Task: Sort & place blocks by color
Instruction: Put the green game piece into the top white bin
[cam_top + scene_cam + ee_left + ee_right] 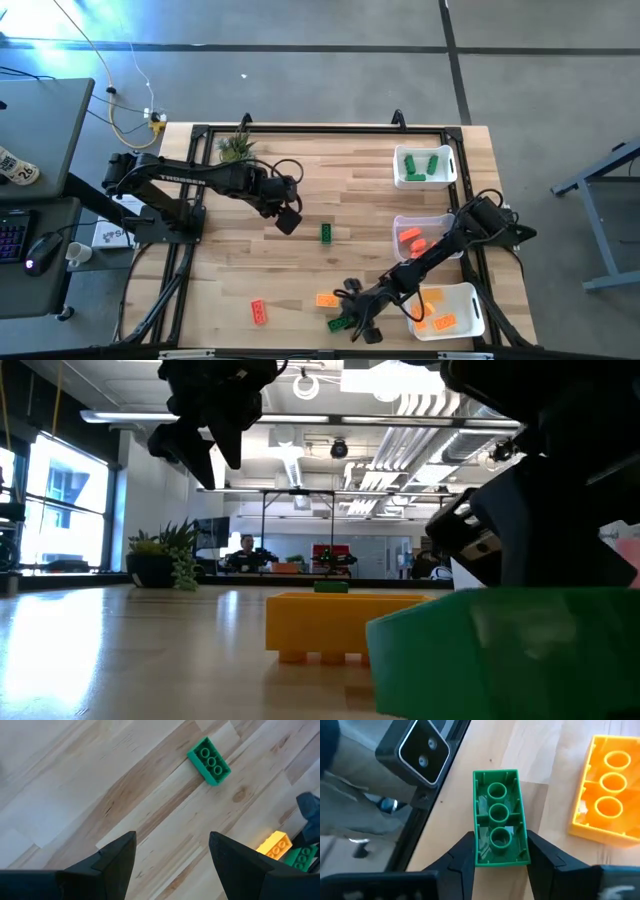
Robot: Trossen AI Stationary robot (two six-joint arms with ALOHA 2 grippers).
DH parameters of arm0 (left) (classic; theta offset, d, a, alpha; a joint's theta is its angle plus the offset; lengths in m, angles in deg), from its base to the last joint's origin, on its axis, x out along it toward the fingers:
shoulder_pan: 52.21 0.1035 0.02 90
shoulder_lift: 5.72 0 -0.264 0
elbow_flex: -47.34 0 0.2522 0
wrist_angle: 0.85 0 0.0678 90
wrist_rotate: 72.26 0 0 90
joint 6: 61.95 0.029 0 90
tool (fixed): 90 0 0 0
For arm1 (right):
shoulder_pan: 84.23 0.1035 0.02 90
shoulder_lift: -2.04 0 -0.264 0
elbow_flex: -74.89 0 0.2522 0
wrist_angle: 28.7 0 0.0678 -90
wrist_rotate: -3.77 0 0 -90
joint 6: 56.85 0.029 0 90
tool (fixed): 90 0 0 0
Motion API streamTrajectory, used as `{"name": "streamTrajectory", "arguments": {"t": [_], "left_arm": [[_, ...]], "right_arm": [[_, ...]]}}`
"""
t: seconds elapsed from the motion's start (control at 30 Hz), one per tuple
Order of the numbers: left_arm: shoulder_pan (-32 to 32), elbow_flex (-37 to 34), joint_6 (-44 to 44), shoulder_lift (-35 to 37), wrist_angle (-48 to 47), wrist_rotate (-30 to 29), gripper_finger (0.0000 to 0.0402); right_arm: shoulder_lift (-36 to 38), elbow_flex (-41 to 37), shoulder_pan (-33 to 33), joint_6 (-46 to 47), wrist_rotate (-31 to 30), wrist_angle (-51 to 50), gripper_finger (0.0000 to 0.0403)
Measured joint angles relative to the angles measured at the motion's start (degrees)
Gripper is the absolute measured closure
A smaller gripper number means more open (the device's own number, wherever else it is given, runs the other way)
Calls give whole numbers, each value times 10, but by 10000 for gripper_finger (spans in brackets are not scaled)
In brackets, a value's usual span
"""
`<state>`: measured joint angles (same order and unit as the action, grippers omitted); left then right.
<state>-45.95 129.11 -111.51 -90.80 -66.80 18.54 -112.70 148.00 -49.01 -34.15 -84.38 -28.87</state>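
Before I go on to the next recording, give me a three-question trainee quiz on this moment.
1. True or false: the right hand has its fingers on either side of a green block that lies hollow side up near the table's front edge.
2. Multiple choice: the bin farthest from the table's front edge holds blocks of which colour? A red-orange, B green, C yellow-orange.
3. Short answer: what lone block lies on the wood ahead of the left hand, and is that hand open or shut?

Key: 1 true. 2 B. 3 A second green block; the hand is open and holds nothing.
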Motion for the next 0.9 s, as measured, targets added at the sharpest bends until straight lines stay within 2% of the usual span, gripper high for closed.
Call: {"name": "streamTrajectory", "arguments": {"t": [0.27, 0.57, 0.7, 0.9], "left_arm": [[0, 0, 62, 0, 18, 0, 163], [9, 0, 147, 0, 100, 1, 163], [20, 0, 191, 0, 116, 1, 163], [35, 0, 264, 0, 116, 0, 163]], "right_arm": [[12, 2, 4, 127, -3, 3, 291], [38, 5, 34, 259, -81, -15, 291], [39, 27, 41, 286, -125, -24, 291], [39, 84, 35, 315, -208, -117, 291]]}}
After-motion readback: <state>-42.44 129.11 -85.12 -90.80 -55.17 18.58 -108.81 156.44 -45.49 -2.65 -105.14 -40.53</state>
